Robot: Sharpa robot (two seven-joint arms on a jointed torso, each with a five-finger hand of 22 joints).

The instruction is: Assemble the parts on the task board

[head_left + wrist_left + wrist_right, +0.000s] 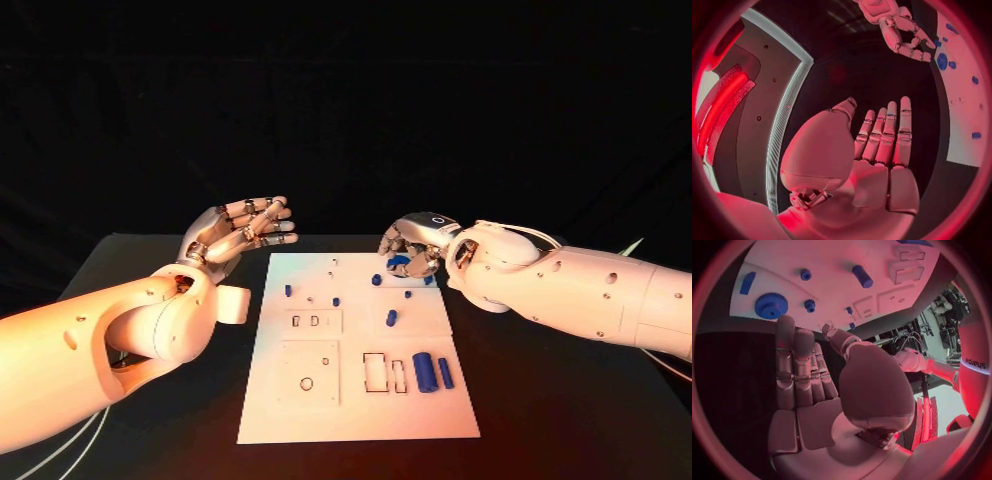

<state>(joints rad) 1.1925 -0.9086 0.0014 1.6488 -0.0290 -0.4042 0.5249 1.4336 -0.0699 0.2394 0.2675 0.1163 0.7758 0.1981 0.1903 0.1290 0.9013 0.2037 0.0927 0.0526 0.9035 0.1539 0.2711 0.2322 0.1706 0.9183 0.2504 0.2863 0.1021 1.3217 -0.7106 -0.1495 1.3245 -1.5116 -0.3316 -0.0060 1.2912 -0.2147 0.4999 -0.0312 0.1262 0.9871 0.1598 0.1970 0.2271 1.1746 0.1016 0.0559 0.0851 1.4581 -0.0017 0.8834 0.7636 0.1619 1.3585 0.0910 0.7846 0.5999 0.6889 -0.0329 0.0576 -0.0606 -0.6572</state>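
The white task board lies in the middle of the black table. My right hand hovers over the board's far right corner, fingers apart and holding nothing. A blue gear sits on the board just below its fingertips; the right wrist view shows this gear beyond the straight fingers. My left hand is raised off the board's far left corner, palm open and empty. A thick blue cylinder and a thin one lie near the board's right edge. A blue peg lies mid-board.
Several small blue pegs stand across the board's far half. Outlined recesses mark its near half. Bare black table surrounds the board on both sides, with a dark backdrop behind.
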